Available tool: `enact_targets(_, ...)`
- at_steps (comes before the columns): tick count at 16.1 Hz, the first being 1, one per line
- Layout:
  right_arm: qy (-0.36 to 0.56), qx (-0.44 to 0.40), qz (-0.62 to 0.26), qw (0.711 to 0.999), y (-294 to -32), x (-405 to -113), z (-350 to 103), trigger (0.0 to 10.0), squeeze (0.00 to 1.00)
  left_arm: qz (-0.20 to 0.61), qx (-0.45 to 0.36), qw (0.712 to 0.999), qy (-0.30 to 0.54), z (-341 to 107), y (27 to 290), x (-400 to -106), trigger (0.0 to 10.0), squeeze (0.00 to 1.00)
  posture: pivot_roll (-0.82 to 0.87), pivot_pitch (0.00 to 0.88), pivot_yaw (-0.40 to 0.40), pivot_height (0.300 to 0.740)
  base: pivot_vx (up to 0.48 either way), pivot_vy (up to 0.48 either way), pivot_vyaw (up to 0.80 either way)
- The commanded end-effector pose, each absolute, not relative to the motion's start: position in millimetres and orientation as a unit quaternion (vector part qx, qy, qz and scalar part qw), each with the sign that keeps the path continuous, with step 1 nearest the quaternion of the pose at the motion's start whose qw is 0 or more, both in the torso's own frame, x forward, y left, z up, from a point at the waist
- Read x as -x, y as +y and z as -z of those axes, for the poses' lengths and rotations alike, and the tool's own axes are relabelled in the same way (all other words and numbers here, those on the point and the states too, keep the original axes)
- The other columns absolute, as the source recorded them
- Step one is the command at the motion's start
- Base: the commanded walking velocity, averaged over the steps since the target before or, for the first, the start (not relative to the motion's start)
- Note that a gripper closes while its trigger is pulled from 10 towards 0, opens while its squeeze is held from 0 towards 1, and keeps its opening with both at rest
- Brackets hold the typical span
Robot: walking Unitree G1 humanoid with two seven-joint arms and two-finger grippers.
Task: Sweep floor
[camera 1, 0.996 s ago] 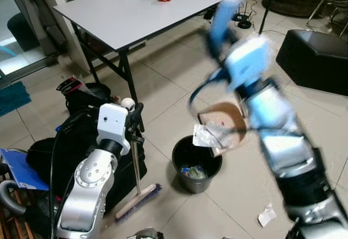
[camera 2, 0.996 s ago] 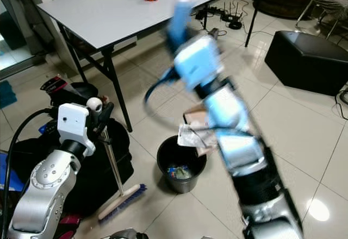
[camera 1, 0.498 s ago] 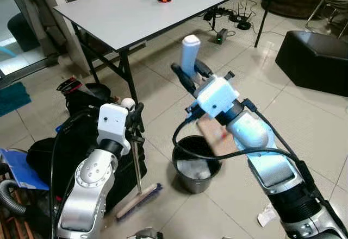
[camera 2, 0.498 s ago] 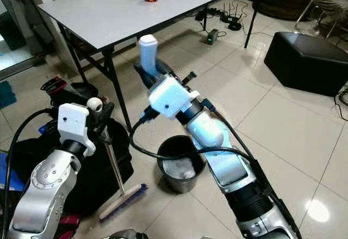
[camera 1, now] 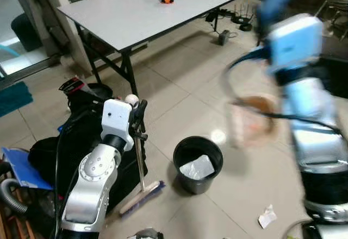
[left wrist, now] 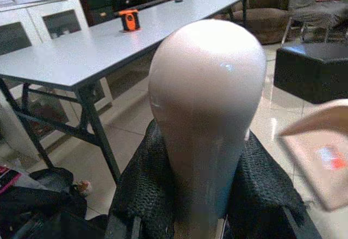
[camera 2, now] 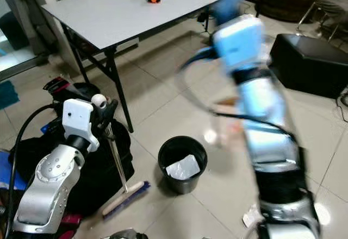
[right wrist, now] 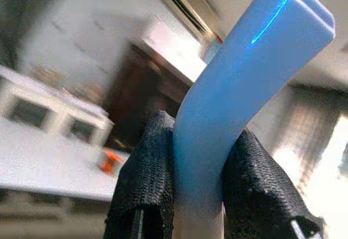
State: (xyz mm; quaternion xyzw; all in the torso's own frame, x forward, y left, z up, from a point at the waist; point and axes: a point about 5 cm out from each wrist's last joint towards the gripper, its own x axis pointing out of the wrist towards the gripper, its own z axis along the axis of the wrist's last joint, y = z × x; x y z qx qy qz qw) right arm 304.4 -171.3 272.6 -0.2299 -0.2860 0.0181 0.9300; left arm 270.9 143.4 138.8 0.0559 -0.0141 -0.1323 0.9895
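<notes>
left pincer (left wrist: 198,217) clenched on broom handle (left wrist: 206,114), lower left, brush (camera 1: 142,196) on floor | bin (camera 1: 198,163) lower centre, holding paper | right pincer (right wrist: 198,206) grasping blue dustpan handle (right wrist: 239,70), blurred right | bench (camera 1: 157,11) top
</notes>
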Motion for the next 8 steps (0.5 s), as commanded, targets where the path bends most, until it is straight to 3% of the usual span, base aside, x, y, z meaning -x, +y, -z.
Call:
enact_targets(1, -0.229, 0.208, 0.020, 0.951, -194, -301, -255, 10.0, 0.00, 0.147, -0.057, 0.987, -0.024, -144, 138, -275, 10.0, 0.00, -0.02, 0.056, 0.067, 0.740, 0.000, 0.000, 0.00)
enact_targets(4, -0.173, 0.159, 0.050, 0.971, -209, -291, -235, 10.0, 0.00, 0.155, -0.055, 0.986, -0.027, -146, 134, -278, 10.0, 0.00, -0.03, 0.055, 0.062, 0.740, 0.000, 0.000, 0.00)
enact_targets(8, -0.120, 0.162, 0.060, 0.978, -214, -283, -211, 10.0, 0.00, 0.163, -0.053, 0.985, -0.026, -144, 131, -278, 10.0, 0.00, -0.03, 0.049, 0.065, 0.740, -0.245, 0.000, 0.00)
